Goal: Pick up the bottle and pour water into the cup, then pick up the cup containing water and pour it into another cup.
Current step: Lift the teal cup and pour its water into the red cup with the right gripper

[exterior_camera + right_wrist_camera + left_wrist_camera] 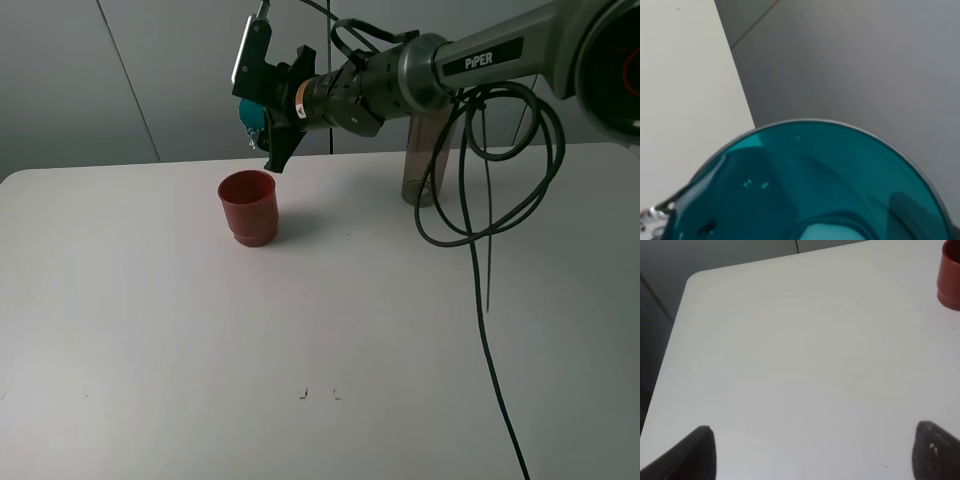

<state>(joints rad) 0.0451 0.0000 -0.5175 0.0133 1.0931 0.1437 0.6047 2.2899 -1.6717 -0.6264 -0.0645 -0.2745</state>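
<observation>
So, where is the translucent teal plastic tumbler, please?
The tumbler is held in the right gripper above the dark-red ridged plastic cup, left of centre in the exterior high view.

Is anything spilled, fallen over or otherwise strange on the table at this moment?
Nothing stands out. The red cup stands upright on the table with no puddle visible around it, and the bottle stands upright behind the right arm. The right tool holds the teal cup tipped above the red cup, which fits pouring.
</observation>
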